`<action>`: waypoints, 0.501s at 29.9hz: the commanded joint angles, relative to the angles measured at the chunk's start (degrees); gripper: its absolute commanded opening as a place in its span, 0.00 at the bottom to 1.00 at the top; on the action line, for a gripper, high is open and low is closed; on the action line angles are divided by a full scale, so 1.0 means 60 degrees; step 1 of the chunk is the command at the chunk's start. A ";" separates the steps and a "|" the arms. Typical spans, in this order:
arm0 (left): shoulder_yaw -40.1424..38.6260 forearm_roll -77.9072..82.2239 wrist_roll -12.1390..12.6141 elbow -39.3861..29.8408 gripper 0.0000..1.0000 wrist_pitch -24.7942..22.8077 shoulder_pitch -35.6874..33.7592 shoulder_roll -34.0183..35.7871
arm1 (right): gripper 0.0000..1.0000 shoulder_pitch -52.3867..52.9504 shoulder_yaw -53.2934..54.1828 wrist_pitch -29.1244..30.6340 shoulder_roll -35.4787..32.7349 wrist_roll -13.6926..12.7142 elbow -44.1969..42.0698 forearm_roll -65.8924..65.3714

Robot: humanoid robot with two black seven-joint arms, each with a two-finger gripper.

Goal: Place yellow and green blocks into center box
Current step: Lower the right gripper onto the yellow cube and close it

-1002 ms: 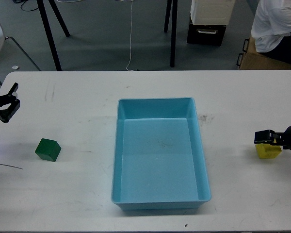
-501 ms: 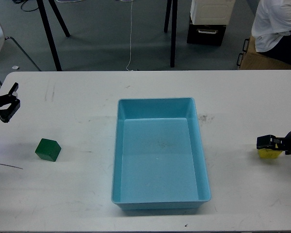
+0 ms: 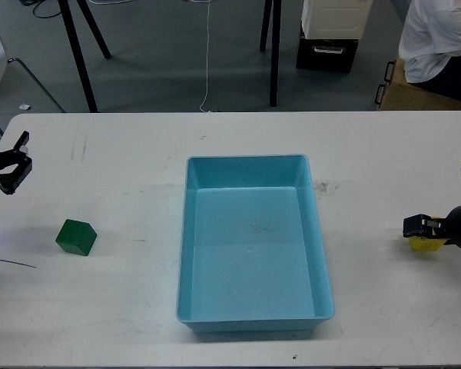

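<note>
A light blue box (image 3: 186,254) sits in the middle of the white table. A green block (image 3: 76,237) lies on the table left of the box. My left gripper (image 3: 14,162) hovers at the far left edge, up and left of the green block, open and empty. A yellow block (image 3: 427,245) lies at the right edge of the table. My right gripper (image 3: 419,227) sits low right over it and covers most of it. Its dark fingers cannot be told apart, so I cannot tell whether they grip the block.
A thin dark wire (image 3: 11,262) lies on the table at the left edge. Beyond the table's far edge are black stand legs (image 3: 275,54), a white box on a black case (image 3: 330,34) and a seated person (image 3: 439,38).
My right gripper has come down over the yellow block, which now shows less. The left gripper, the green block and the box have not moved.
</note>
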 commanded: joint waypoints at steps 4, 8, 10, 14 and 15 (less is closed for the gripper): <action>-0.0001 -0.0001 0.0014 0.0000 1.00 -0.0001 -0.0004 -0.0001 | 0.62 0.0004 -0.0002 0.0044 -0.0003 0.0005 0.0033 -0.0035; 0.0014 -0.0001 0.0028 0.0000 1.00 -0.0001 -0.0004 -0.0001 | 0.61 0.0034 -0.0002 0.0029 -0.0032 0.0034 0.0062 -0.0020; 0.0014 -0.0001 0.0028 0.0000 1.00 -0.0001 -0.0004 -0.0001 | 0.60 0.0034 -0.0002 0.0029 -0.0047 0.0034 0.0063 0.0009; 0.0014 0.0014 0.0014 0.0000 1.00 0.0014 -0.0004 -0.0001 | 0.59 0.0034 0.0013 0.0015 -0.0076 0.0034 0.0063 0.0082; 0.0014 0.0000 0.0028 0.0000 1.00 0.0014 -0.0004 -0.0001 | 0.59 0.0019 0.0013 -0.0014 -0.0091 0.0034 0.0077 0.0097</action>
